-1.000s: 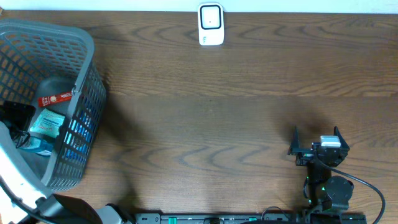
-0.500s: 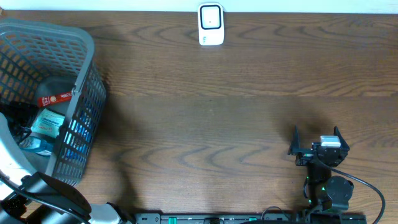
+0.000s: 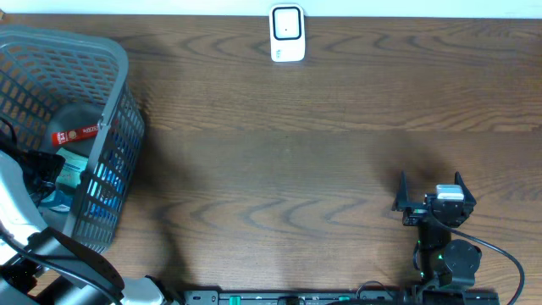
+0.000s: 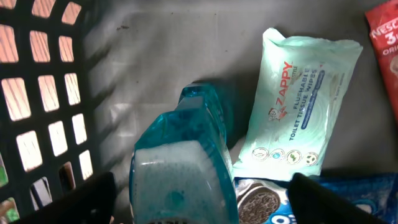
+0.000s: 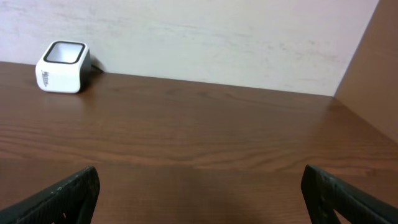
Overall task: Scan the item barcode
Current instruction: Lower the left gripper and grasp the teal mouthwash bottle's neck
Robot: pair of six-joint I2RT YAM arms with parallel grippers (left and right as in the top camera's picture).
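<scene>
My left gripper (image 4: 202, 199) is down inside the grey basket (image 3: 102, 51), open, one finger on each side of a blue translucent bottle (image 4: 180, 168) with a gap on both sides. Beside the bottle lie a pale green wipes pack (image 4: 292, 106), a blue cookie pack (image 4: 261, 202) and a red packet (image 4: 385, 37). The overhead view shows the left gripper (image 3: 34, 168) dark among these items. The white barcode scanner (image 3: 287, 34) stands at the table's far edge. My right gripper (image 3: 430, 182) rests open and empty at the front right, with the scanner (image 5: 61, 66) far off to its left.
The basket's latticed wall (image 4: 43, 112) rises close on the left of the bottle. A pale wall backs the table behind the scanner. Bare wooden tabletop (image 3: 288, 169) stretches between the basket and the right arm.
My left arm has shifted inside the basket, settling over the blue bottle and covering more of the items. The right arm has not moved.
</scene>
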